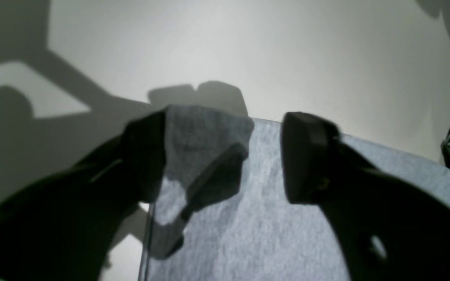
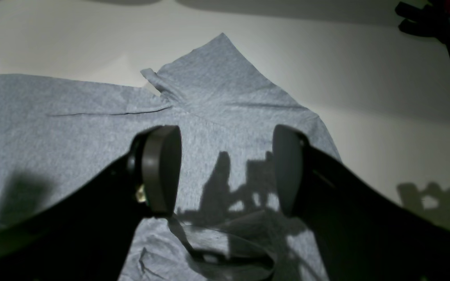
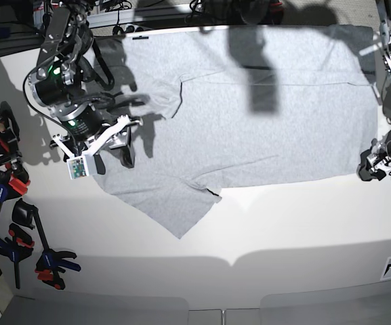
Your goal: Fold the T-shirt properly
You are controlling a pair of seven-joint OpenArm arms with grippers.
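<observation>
The light grey T-shirt (image 3: 263, 128) lies spread flat on the white table, plain side up, one sleeve (image 3: 175, 213) pointing toward the front. My right gripper (image 3: 116, 143) hovers open over the shirt's shoulder end. In the right wrist view its fingers (image 2: 162, 168) stand wide apart above the cloth, the neck opening (image 2: 229, 249) below them and a sleeve (image 2: 217, 66) beyond. My left gripper (image 3: 373, 166) is at the shirt's hem corner. In the left wrist view a raised fold of the T-shirt (image 1: 205, 136) rests against one finger (image 1: 147, 156), clear of the other pad (image 1: 305, 156).
Several spring clamps (image 3: 9, 183) lie on the table left of the right arm, more near the front left (image 3: 46, 261). Clamps (image 2: 440, 17) also show at the top right of the right wrist view. The table's front edge (image 3: 249, 308) runs along the bottom.
</observation>
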